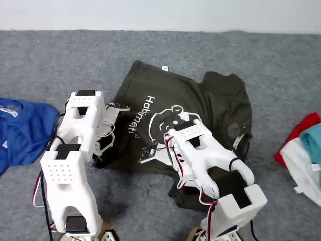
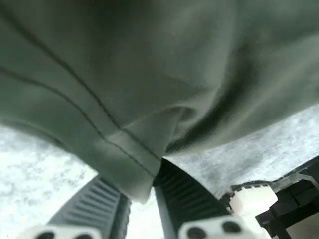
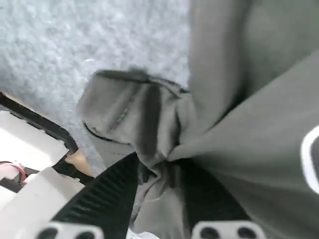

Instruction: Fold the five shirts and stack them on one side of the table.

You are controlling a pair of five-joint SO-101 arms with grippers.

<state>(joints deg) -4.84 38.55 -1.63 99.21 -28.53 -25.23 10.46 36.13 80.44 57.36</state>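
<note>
High view is showing the dark green shirt point(image 1: 210, 100) lying spread, print up, mid-table point(image 1: 60, 60). At its near edge the left gripper point(image 2: 142, 191) is clamping the hem and the right gripper point(image 3: 159, 172) is pinching bunched cloth. First fold is judged underway; the next move is calling for both arms to lift and carry the edge across evenly.

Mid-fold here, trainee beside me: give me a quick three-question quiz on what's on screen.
1. True or false: the left gripper hangs open, holding nothing.
2. The far-left shirt is: A yellow, B blue, C black?
3. What does the right gripper clamp?
Key: 1 false, it pinches the green shirt by its hem; 2 B; 3 bunched green shirt fabric.
</note>
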